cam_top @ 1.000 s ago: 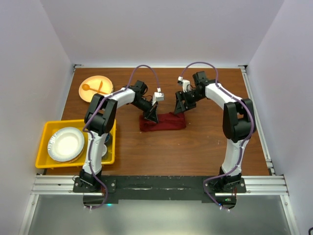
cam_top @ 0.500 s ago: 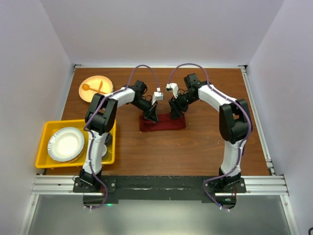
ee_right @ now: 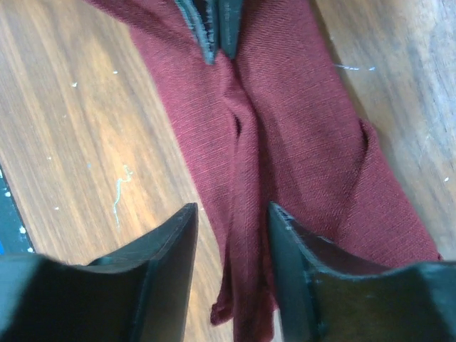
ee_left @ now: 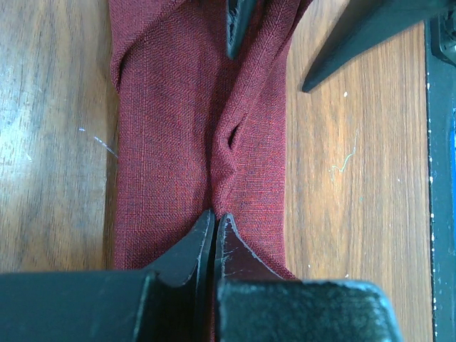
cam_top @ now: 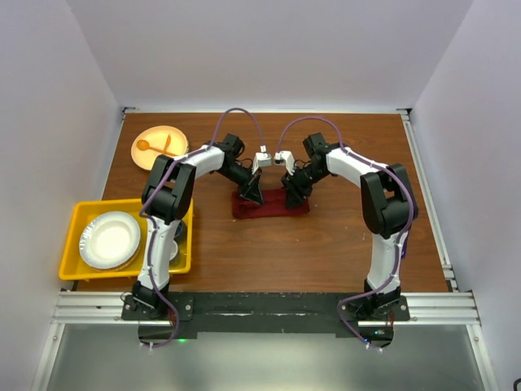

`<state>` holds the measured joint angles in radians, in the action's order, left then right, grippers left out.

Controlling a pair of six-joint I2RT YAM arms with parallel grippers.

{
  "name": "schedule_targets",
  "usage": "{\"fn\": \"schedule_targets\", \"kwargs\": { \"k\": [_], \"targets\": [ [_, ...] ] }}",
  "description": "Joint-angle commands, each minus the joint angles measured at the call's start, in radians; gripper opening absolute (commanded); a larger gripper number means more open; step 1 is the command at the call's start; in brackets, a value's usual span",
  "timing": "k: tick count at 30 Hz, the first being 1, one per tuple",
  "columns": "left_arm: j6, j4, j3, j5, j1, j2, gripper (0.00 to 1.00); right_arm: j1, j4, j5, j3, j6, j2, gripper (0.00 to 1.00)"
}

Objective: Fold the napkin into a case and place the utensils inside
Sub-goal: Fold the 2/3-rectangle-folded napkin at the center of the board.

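Only close-up: napkin (ee_left: 178, 142) ridge, apparently pinched.

The napkin (cam_top: 270, 205) lies at the middle of the worktop (cam_top: 326, 244), the left tool (cam_top: 251, 194) at its left end, the right tool (cam_top: 293, 195) at its right end, a plate (cam_top: 159, 147) far left, a bin (cam_top: 73, 265) near left.

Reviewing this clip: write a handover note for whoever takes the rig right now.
Left gripper: shut, pinching the raised centre fold at one end of the napkin.
Right gripper: open, fingers astride the same fold at the other end, not gripping yet.
Napkin: a narrow strip lying mid-table.
Done: first folds.
Left: finish the folding, then put the utensils inside. They lie on the plate at the far left.
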<state>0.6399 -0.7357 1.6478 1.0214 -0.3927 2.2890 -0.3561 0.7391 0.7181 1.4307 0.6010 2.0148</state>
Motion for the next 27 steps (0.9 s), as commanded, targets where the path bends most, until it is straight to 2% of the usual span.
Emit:
{"fn": "schedule_targets", "kwargs": {
  "k": [1,3,4,8,11,19,20,21,24,25,27],
  "targets": [
    [0.037,-0.044,-0.005,-0.083,0.017,0.038,0.00,-0.004,-0.052,-0.043,-0.006,-0.035,0.033,0.38],
    [0.043,-0.047,-0.029,-0.078,0.017,0.026,0.00,-0.004,-0.047,-0.058,-0.009,-0.049,0.048,0.32],
    [0.041,-0.042,-0.052,-0.073,0.015,0.014,0.00,-0.004,-0.041,-0.059,-0.010,-0.065,0.055,0.25],
    [0.046,-0.036,-0.112,-0.060,0.011,-0.016,0.00,-0.006,0.009,-0.046,-0.009,-0.107,0.078,0.08],
    [0.050,-0.008,-0.176,-0.049,0.005,-0.051,0.00,-0.006,0.011,-0.032,-0.055,-0.129,0.044,0.00],
    [0.101,0.032,-0.313,-0.003,-0.020,-0.187,0.01,-0.010,0.059,0.015,-0.134,-0.150,-0.057,0.00],
    [0.106,0.033,-0.316,0.020,-0.015,-0.198,0.07,-0.009,0.057,0.021,-0.130,-0.155,-0.062,0.00],
    [0.107,0.039,-0.319,0.031,-0.012,-0.215,0.22,-0.010,0.060,0.026,-0.127,-0.159,-0.062,0.00],
    [0.058,0.158,-0.373,0.054,-0.012,-0.331,0.38,-0.009,0.065,0.041,-0.108,-0.178,-0.051,0.00],
    [0.023,0.297,-0.438,0.054,-0.012,-0.411,0.41,-0.009,0.068,0.044,-0.101,-0.181,-0.044,0.00],
    [-0.064,0.419,-0.494,0.030,-0.017,-0.480,0.45,-0.009,0.075,0.052,-0.095,-0.184,-0.030,0.00]
  ]
}}
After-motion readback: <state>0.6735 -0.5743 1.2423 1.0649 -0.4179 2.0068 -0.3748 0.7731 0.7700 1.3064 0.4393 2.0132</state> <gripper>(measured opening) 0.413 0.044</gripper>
